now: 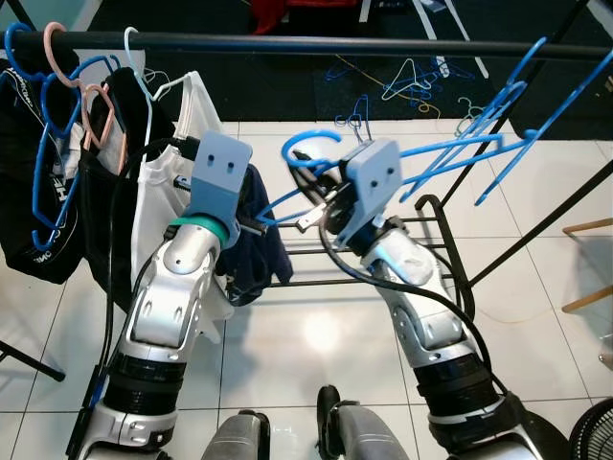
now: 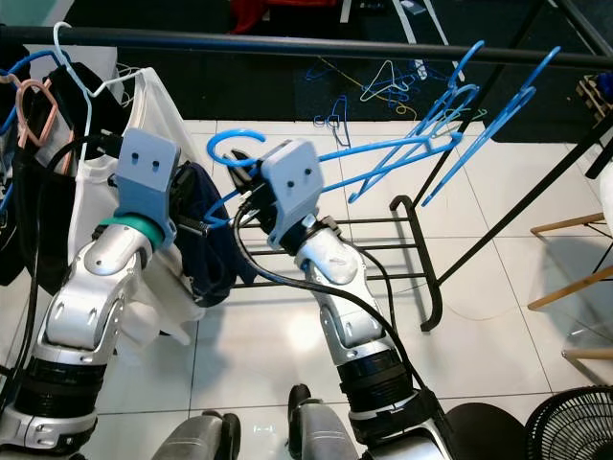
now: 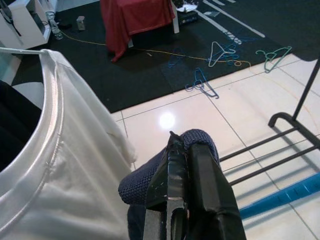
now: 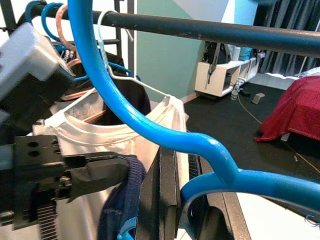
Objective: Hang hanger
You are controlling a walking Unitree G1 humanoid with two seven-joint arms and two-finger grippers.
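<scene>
The right hand (image 1: 316, 206) grips a blue hanger (image 1: 450, 153) at its neck, fingers clamped just below the hook (image 1: 311, 146), which curls up at centre frame beneath the rail (image 1: 335, 43). Held there, the hook stays free to catch the bar, while one of the hanger's arms sweeps away to the right and the other down to the lower left. The hanger looks like smooth moulded plastic, thick and rounded; in the right wrist view its curve crosses in front of the matte black metal rail.

The left hand (image 3: 187, 165) is pinched shut on a navy garment (image 1: 257, 251), a coarse knit cloth that sags in soft folds below the fingers at centre left, probably gathered so it hangs clear of the lift. Just behind it, a white shirt (image 1: 163, 192) with a ribbed collar hangs on a pale wire hanger (image 1: 144, 81). Dark clothes (image 1: 38, 211) on blue and pink hangers crowd the upper left. Spare hangers (image 1: 412, 86) lie scattered on the dark carpet (image 1: 287, 91) beyond glossy white tiles (image 1: 316, 345).
</scene>
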